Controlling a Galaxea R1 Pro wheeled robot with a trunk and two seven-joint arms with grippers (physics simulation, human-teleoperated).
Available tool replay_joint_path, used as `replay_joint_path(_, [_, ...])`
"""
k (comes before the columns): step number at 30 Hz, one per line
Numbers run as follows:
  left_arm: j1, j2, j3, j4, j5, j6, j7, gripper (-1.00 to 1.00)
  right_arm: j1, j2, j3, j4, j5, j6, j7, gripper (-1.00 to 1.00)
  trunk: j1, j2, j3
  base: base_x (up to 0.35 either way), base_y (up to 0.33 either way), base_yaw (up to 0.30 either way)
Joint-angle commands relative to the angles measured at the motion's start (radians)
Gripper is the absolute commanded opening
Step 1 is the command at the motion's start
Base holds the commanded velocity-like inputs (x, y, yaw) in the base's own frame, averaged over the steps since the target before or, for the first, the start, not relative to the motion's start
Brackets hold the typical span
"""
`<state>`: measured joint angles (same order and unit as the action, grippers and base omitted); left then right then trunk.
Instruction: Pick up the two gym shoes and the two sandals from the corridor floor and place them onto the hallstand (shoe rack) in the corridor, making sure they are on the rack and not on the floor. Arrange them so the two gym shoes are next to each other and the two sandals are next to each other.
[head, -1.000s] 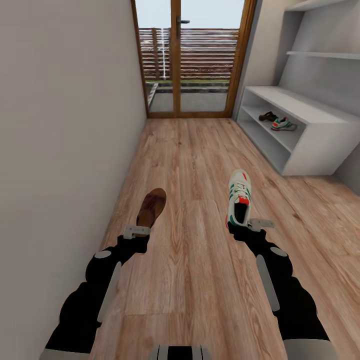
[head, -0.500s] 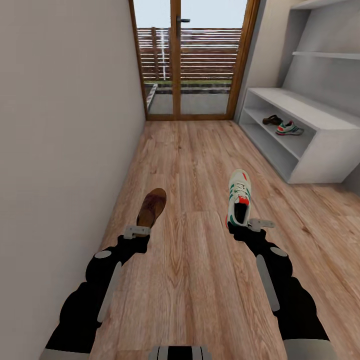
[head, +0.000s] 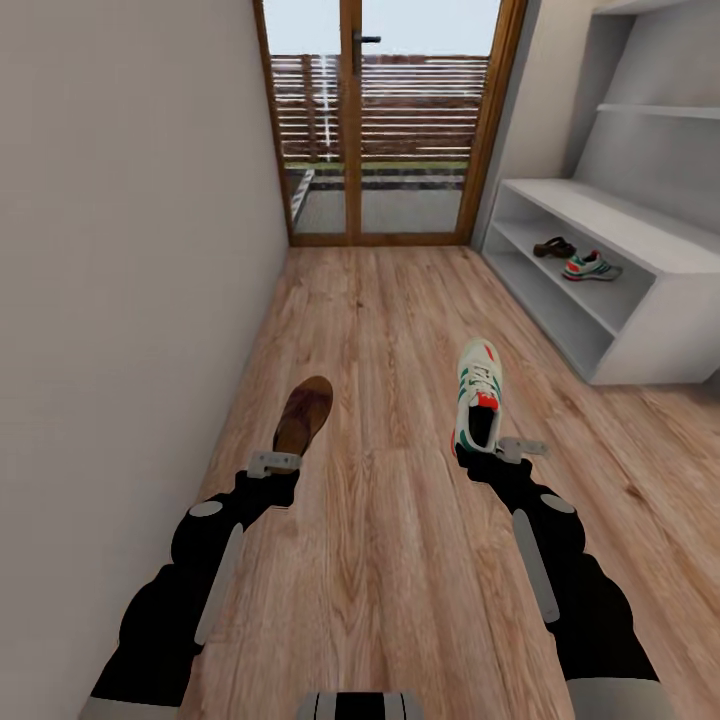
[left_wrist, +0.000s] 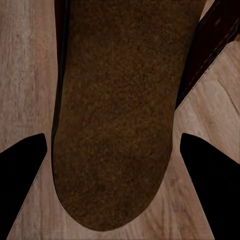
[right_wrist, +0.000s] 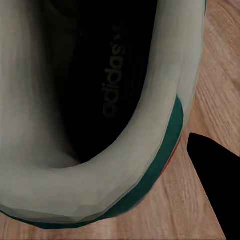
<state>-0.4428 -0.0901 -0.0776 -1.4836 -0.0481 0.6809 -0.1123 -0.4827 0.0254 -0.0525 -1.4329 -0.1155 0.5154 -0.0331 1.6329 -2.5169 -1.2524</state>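
The robot stands in a narrow corridor and holds one shoe in front of each arm. In the head view the left gripper (head: 274, 462) is at the heel end of a brown sandal (head: 303, 414), which points forward over the corridor floor (head: 400, 560). In the left wrist view the tan footbed of this sandal (left_wrist: 117, 115) lies between the two dark fingers (left_wrist: 20, 180), one on each side of the heel. The fingers are apart there, and it cannot be told if they press on the sandal.

The right gripper (head: 505, 449) is at the heel of a white gym shoe (head: 476, 396) with green stripes and a red tongue. In the right wrist view the heel opening of this gym shoe (right_wrist: 100, 190) is very close, with the dark insole inside, and one finger (right_wrist: 217, 185) shows beside the heel. Whether the right fingers are clamped on the shoe cannot be told.

At the right of the head view the hallstand (head: 620, 225) stands against the wall. On its upper open shelf a second sandal (head: 553, 246) and a second gym shoe (head: 591, 267) lie near each other. At the far end of the corridor is a glass door (head: 380, 120) with a wooden frame. A plain wall (head: 120, 250) runs along the left side.
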Motion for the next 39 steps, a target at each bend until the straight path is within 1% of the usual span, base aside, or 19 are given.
replay_joint_path(1, [-0.001, 0.0, 0.001, -0.001, -0.005, 0.005, -0.006, -1.0, 0.0, 0.001, -0.001, -0.001, -0.01, 0.005, -0.004, -1.0, 0.0, 0.0, -0.001, 0.334, 0.0, 0.0])
replay_joint_path(39, [-0.001, 0.0, 0.001, -0.001, -0.006, 0.005, -0.007, -1.0, 0.0, 0.001, -0.001, -0.003, -0.01, 0.005, -0.004, -1.0, 0.0, 0.0, -0.001, 0.334, 0.0, 0.0])
